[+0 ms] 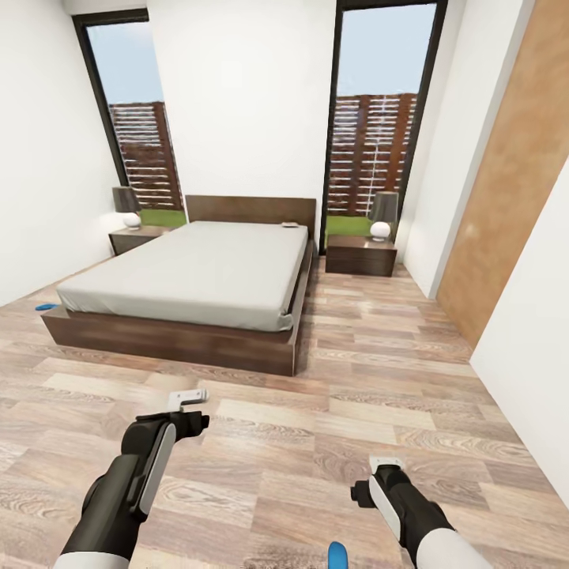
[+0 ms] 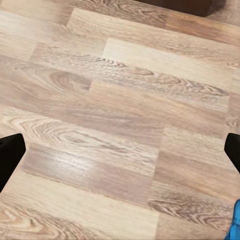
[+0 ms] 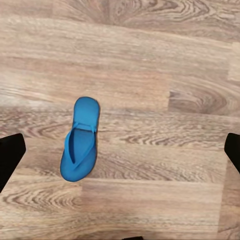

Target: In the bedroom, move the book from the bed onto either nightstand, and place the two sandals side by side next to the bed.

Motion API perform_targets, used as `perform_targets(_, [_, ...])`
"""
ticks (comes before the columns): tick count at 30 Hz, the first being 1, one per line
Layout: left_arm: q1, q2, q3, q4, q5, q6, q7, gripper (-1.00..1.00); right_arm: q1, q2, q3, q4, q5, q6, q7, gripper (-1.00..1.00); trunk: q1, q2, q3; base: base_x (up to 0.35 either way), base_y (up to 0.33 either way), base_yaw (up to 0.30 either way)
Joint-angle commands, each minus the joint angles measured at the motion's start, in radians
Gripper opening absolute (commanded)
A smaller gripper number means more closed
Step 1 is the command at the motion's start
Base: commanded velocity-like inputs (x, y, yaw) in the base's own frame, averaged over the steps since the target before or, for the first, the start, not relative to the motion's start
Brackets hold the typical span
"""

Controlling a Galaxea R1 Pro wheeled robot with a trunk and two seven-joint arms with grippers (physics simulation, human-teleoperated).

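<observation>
The bed [image 1: 197, 273] stands in the middle of the bedroom, headboard against the far wall. A small whitish book [image 1: 291, 225] lies on the mattress near the headboard's right end. A nightstand [image 1: 136, 237] flanks the bed on the left and another nightstand [image 1: 361, 254] on the right. One blue sandal [image 1: 46, 306] lies on the floor by the bed's left side. The other sandal [image 1: 337, 555] lies on the floor between my arms and also appears as the sandal [image 3: 80, 140] under my right gripper [image 3: 120, 155], which is open and above it. My left gripper [image 1: 188, 397] hangs open over bare floor.
Each nightstand carries a lamp [image 1: 383, 215]. Tall windows [image 1: 371, 118] flank the wall behind the headboard. A brown door [image 1: 506, 182] is in the right wall. Wood-plank floor [image 1: 379, 371] stretches between me and the bed's foot. A blue sandal edge [image 2: 234, 225] shows in the left wrist view.
</observation>
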Motion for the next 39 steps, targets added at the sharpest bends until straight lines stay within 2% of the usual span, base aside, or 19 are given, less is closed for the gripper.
perform_targets(1, [-0.001, -0.001, 0.001, -0.001, 0.006, 0.004, 0.006, 1.00, -0.001, 0.000, 0.002, -0.001, -0.009, 0.006, -0.007, 1.00, 0.004, -0.008, -0.006, 0.000, 0.000, 0.000])
perform_targets(8, [-0.001, -0.001, -0.001, 0.001, 0.007, 0.004, 0.008, 1.00, -0.002, 0.002, 0.002, 0.003, -0.009, 0.053, -0.003, 1.00, 0.031, -0.057, -0.038, 0.000, 0.000, 0.000])
perform_targets(28, [-0.001, -0.001, -0.002, 0.003, 0.007, 0.004, 0.008, 1.00, -0.002, 0.005, 0.004, 0.000, -0.009, 0.061, 0.000, 1.00, 0.107, -0.197, -0.132, 0.000, 0.000, 0.003])
perform_targets(39, [-0.001, -0.001, -0.002, 0.003, 0.007, 0.004, 0.008, 1.00, -0.002, 0.004, 0.004, -0.005, -0.009, 0.061, -0.001, 1.00, 0.149, -0.274, -0.171, 0.000, 0.000, 0.159])
